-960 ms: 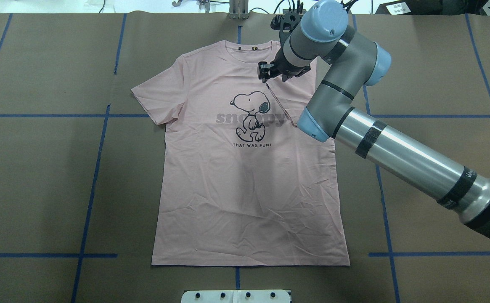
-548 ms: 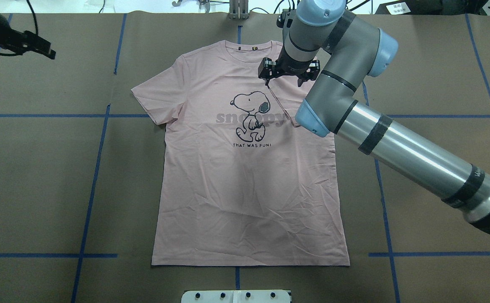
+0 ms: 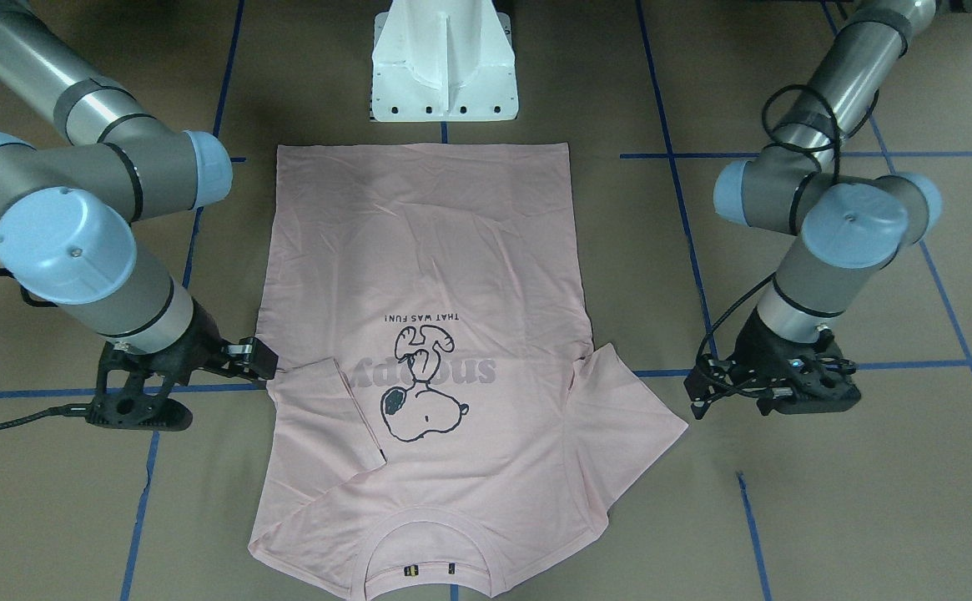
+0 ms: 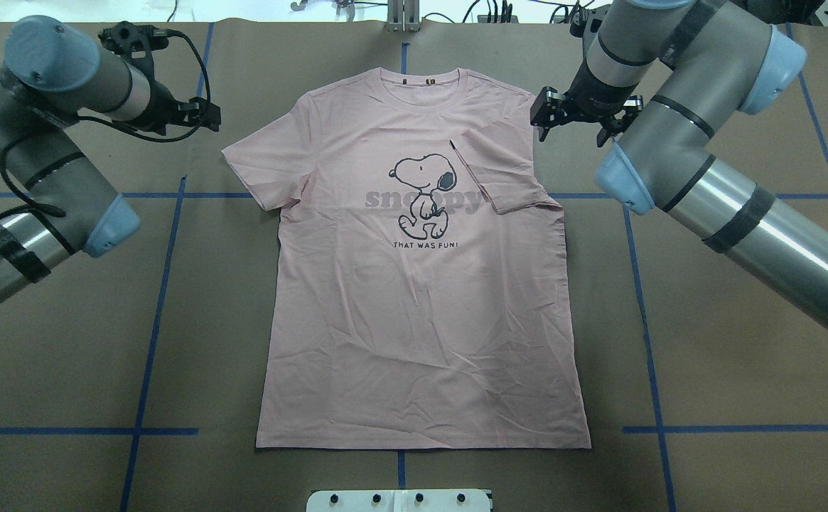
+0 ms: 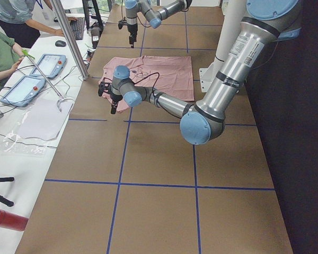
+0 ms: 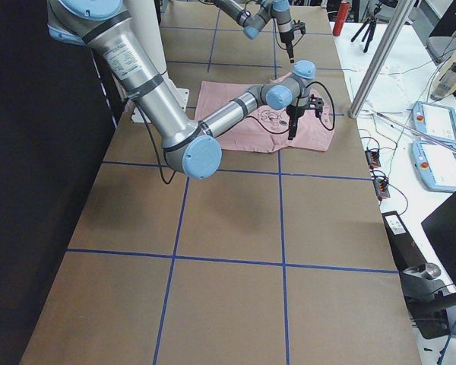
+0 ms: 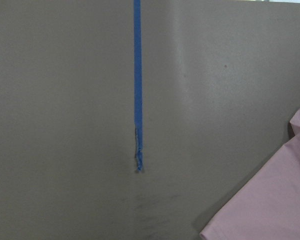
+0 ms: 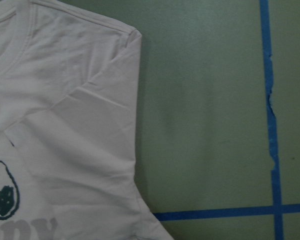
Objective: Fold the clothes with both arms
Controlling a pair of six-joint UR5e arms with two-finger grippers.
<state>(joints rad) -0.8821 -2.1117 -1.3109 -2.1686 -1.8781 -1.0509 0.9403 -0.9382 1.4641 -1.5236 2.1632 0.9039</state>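
A pale pink Snoopy T-shirt (image 4: pixel 421 320) lies print-up in the middle of the brown paper-covered table (image 4: pixel 740 320). The sleeve on the robot's right (image 4: pixel 506 178) is folded in over the chest, and the other sleeve (image 4: pixel 264 163) is spread flat. The right gripper (image 4: pixel 577 124) hovers just off the folded shoulder, jaws parted and empty. The left gripper (image 4: pixel 204 115) hangs near the spread sleeve, seemingly parted, holding nothing. If you pinch paper or tug sideways, you likely skew the shirt or undo the fold. Its long axis runs hem to collar (image 4: pixel 419 75), with the collar pointing away from the robot.

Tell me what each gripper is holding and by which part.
Nothing is held. The left gripper and the right gripper are both beside the T-shirt, with no fabric in them.
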